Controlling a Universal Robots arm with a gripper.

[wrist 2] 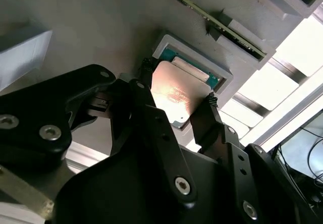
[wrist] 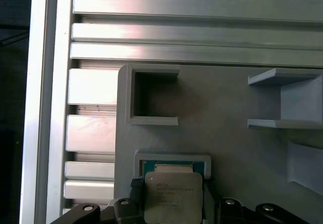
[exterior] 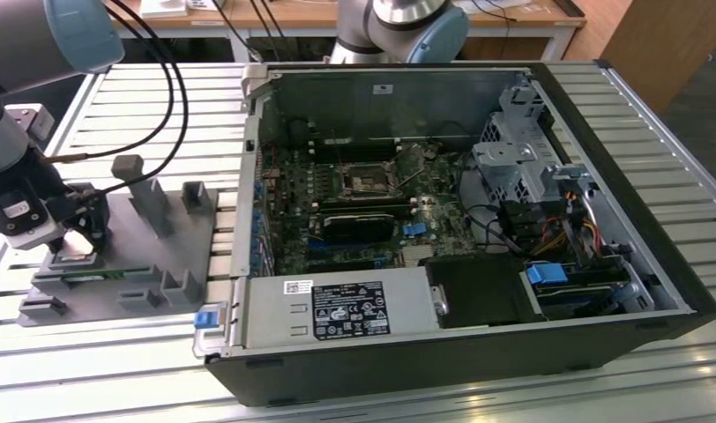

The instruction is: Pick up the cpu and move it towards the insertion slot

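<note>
Cpu (wrist 2: 174, 95) clamped in the gripper (wrist 2: 177, 92), just over the grey fixture's recess (wrist: 171, 158).

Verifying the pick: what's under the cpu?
The grey fixture's framed recess, a green strip showing along one edge. The cpu, pinched in the gripper, covers the rest of the recess floor.

Print on the cpu (wrist: 173, 198) and the power-supply label (exterior: 350, 311) (black-and-white) seems too faint to read.

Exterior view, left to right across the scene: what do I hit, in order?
Pincer, shut on the cpu in the first wrist view → grey fixture's tall post → insertion slot → silver drive cage.
</note>
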